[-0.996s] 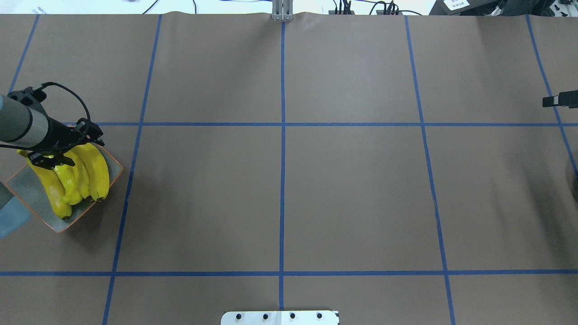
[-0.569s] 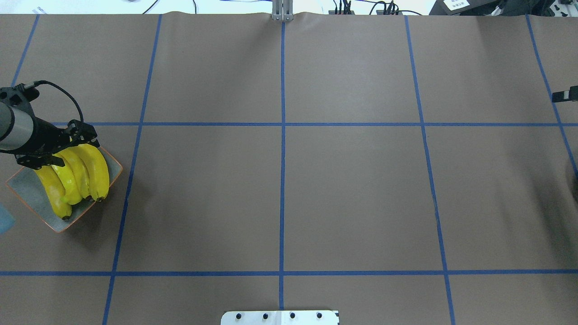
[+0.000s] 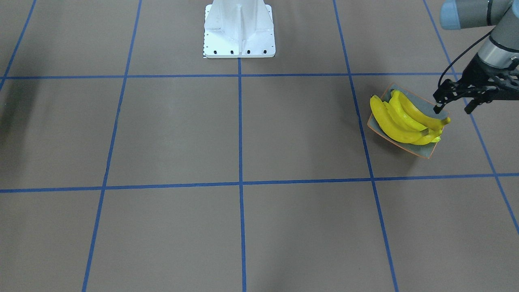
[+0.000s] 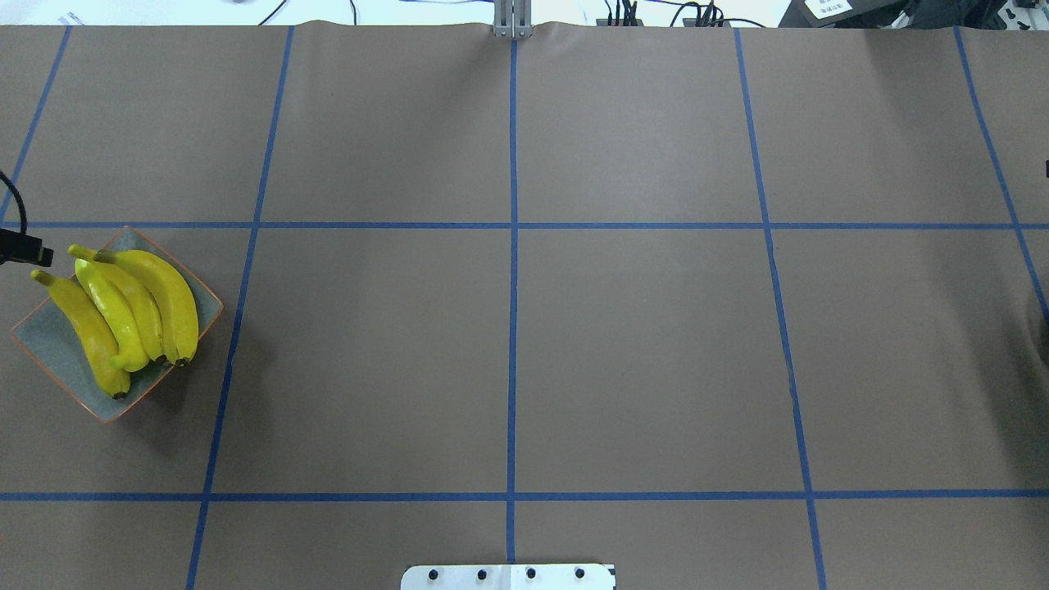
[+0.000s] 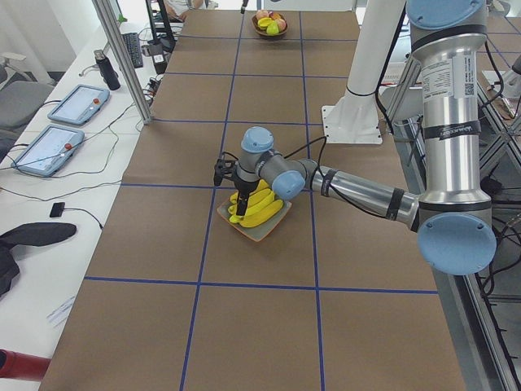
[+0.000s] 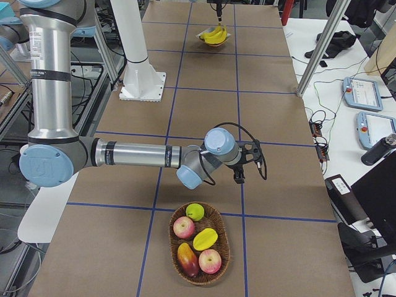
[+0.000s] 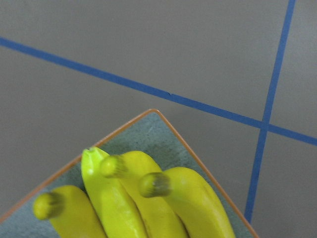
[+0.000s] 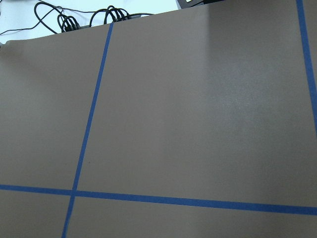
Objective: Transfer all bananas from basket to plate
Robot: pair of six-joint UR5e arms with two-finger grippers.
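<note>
4 bananas (image 4: 123,311) side by side on plate (image 4: 49,352), at table's (image 4: 639,352) L end. Fruit basket (image 6: 218,218) at opp. R end, well apart.

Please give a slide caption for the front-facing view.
Bananas lie on the plate; the open left gripper hovers beside it.

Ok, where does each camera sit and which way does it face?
Front: across the table, facing the base; left hand open by the bananas.
Overhead: from behind, looking forward and down; a sliver of left hand at left edge.
Left side: table's left end; left arm near.
Right side: right end; right arm and basket near.
Left wrist: down on banana stems, plate corner; no body.
Right wrist: table and cables; no body.
Shared: front and overhead both show four bananas on the plate.
</note>
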